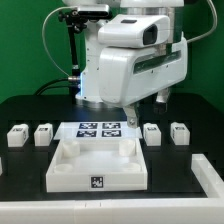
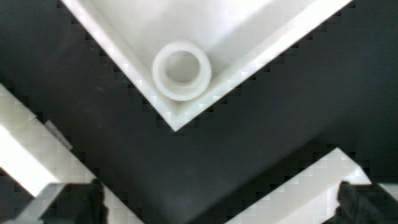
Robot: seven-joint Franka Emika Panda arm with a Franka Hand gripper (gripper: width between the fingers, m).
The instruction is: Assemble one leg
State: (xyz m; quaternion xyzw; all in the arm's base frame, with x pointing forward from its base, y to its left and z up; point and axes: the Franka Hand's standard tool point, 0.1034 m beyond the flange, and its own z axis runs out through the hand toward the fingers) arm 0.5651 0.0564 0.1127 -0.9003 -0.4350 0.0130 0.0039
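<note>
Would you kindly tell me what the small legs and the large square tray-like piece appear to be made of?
The legs: probably plastic, matte white; even colour, blocky edges, no glare. The tray piece: seemingly the same matte white plastic; the wrist view shows a smooth round socket at its corner. Whether moulded or printed is too blurry to tell.

Low arm (image 1: pixel 128 62), gripper (image 2: pixel 201 207) jaws wide apart.

Four small white blocky legs (image 1: pixel 17 134) (image 1: pixel 43 132) (image 1: pixel 152 132) (image 1: pixel 179 131), tagged faces, one row on the dark surface (image 1: pixel 30 108), two toward each side, apart.
</note>
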